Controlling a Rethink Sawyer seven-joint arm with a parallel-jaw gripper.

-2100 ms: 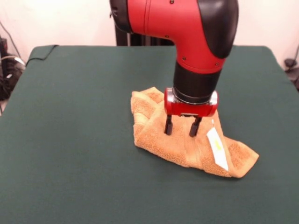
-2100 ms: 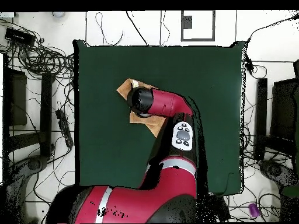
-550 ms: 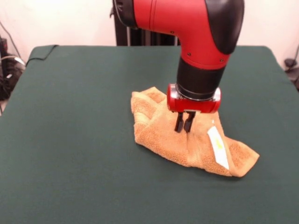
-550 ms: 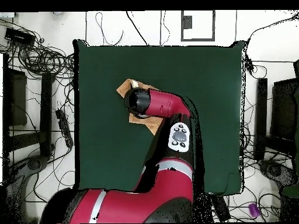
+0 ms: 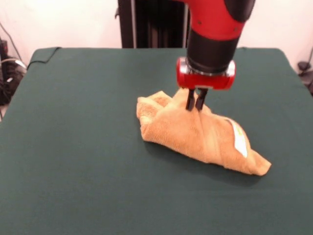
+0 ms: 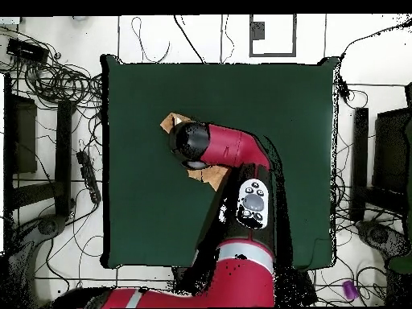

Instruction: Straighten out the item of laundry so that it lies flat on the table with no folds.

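The orange-tan towel (image 5: 195,134) lies crumpled in a long heap on the dark green table (image 5: 78,147), with its white care label (image 5: 239,139) on the right slope. My gripper (image 5: 195,107) is shut on a pinch of the towel at the top of the heap and holds that part lifted into a peak. In the overhead view the arm's wrist (image 6: 191,143) covers most of the towel; only corners of the towel (image 6: 170,122) stick out.
Cables and equipment lie on the floor round the table (image 6: 56,88). The black pedestal (image 5: 146,24) stands behind the table's far edge. A fold of the green cloth (image 5: 44,54) shows at the far left corner.
The gripper was open and pressed down on the towel; now it is shut on the cloth and raised, pulling the towel's middle up into a peak. The label's end tilted up with it.
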